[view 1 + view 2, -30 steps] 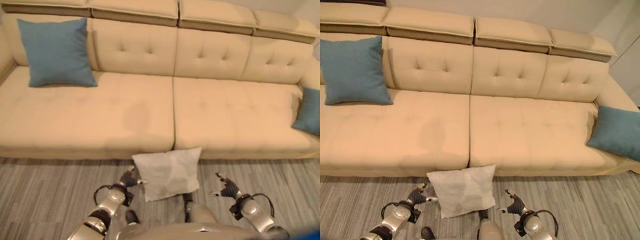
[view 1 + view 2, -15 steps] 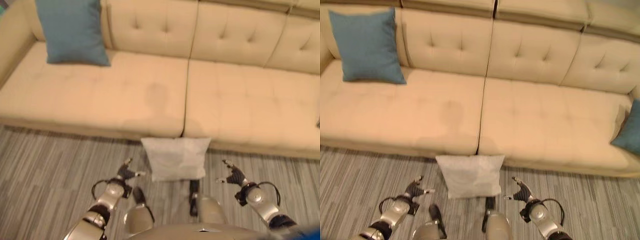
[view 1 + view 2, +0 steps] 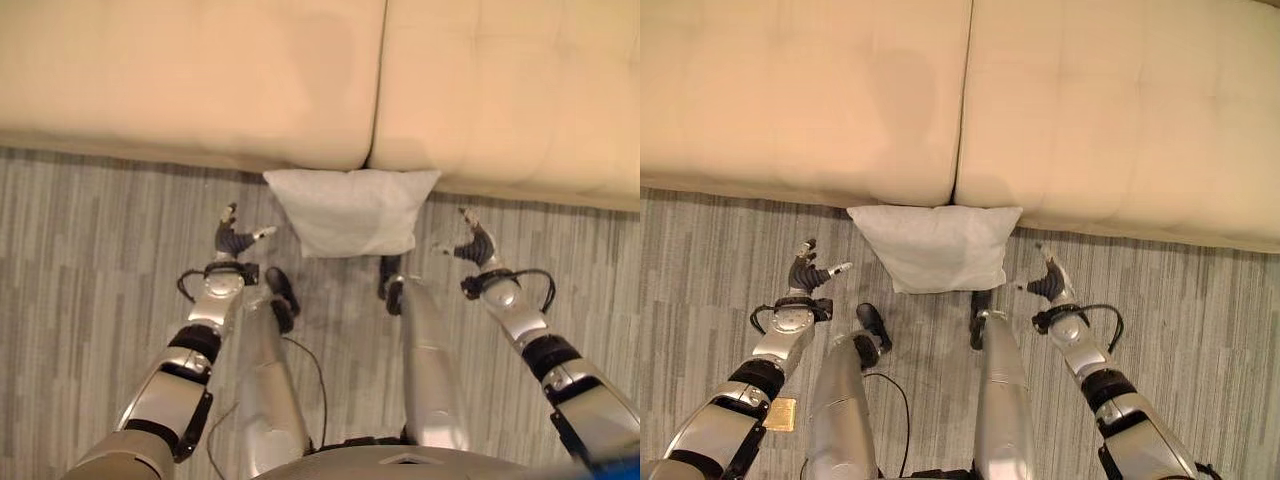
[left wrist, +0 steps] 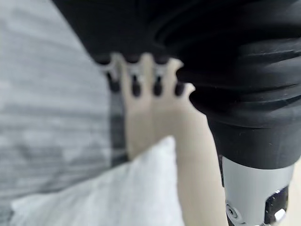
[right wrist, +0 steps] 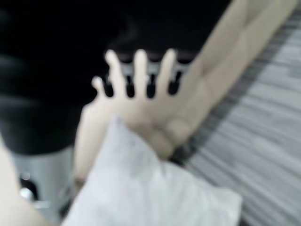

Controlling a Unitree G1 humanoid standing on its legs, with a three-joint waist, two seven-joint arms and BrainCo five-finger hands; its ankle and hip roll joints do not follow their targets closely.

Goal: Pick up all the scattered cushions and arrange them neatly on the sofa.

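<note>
— Where is the cushion?

— The white cushion [image 3: 352,211] lies on the striped grey floor [image 3: 90,260], its far edge up against the front of the beige sofa [image 3: 200,80], right below the seam between the two seat pads. From where I look down, it sits at twelve o'clock, dead ahead.

— And your hands?

— My left hand [image 3: 234,238] is at about ten o'clock of me, just beside the cushion's left edge but apart from it. Its fingers are spread and relaxed, thumb pointing toward the cushion, nothing in them. My right hand [image 3: 471,243] mirrors it at about two o'clock, near the cushion's right edge, not touching either, fingers spread out straight and empty.

— What do the wrist cameras give you?

— Past my left fingers [image 4: 134,84] I see the cushion's corner [image 4: 141,188] against the sofa's base. Past my right fingers [image 5: 141,70] the same white cushion [image 5: 150,193] shows close, with the floor beside it.

— So it is between the hands?

— Yes, between both, on the floor.
</note>
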